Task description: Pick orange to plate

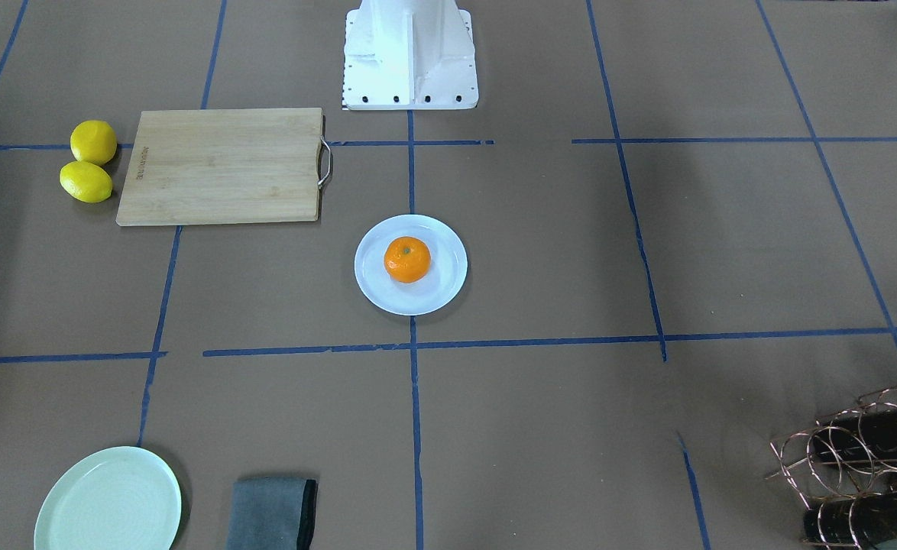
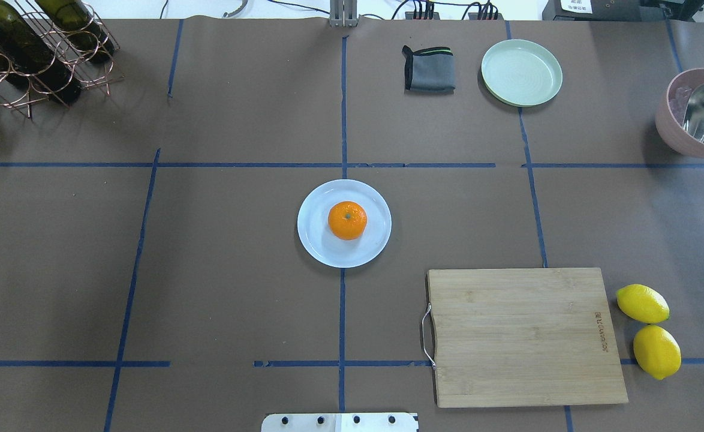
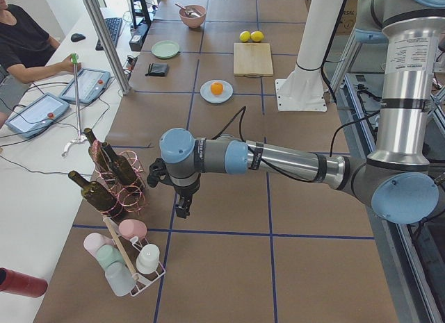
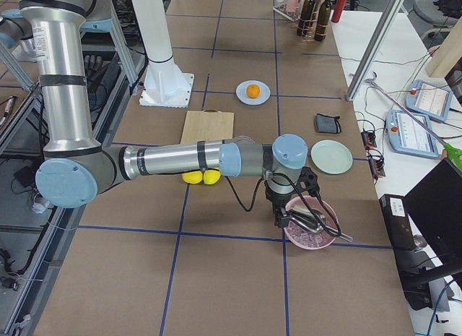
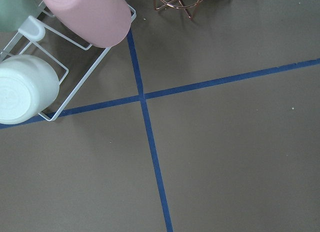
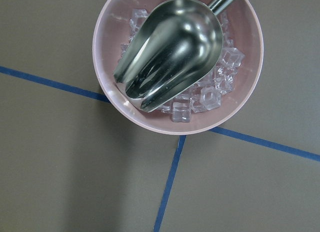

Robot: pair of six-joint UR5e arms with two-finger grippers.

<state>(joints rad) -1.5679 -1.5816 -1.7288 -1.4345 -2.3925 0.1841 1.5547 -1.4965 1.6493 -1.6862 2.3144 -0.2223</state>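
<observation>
The orange point(image 1: 407, 259) point(image 2: 347, 220) rests near the middle of the white plate point(image 1: 372, 290) point(image 2: 315, 243) at the table's centre, stem dimple up. Nothing touches it. Neither arm shows in the overhead or front views. In the exterior left view the near arm's left gripper point(image 3: 182, 208) hangs over the table's end by the bottle rack, far from the orange point(image 3: 217, 88). In the exterior right view the near arm's right gripper point(image 4: 280, 219) hangs by the pink bowl, also far from the orange point(image 4: 253, 90). Whether either gripper is open or shut I cannot tell.
A bamboo cutting board point(image 2: 523, 335) lies on the robot's right with two lemons point(image 2: 649, 330) beside it. Farther off are a mint-green plate point(image 2: 521, 72), a grey cloth point(image 2: 429, 69), a pink bowl of ice with a metal scoop point(image 6: 177, 62), a copper bottle rack point(image 2: 34, 54) and a rack of cups point(image 5: 55, 52).
</observation>
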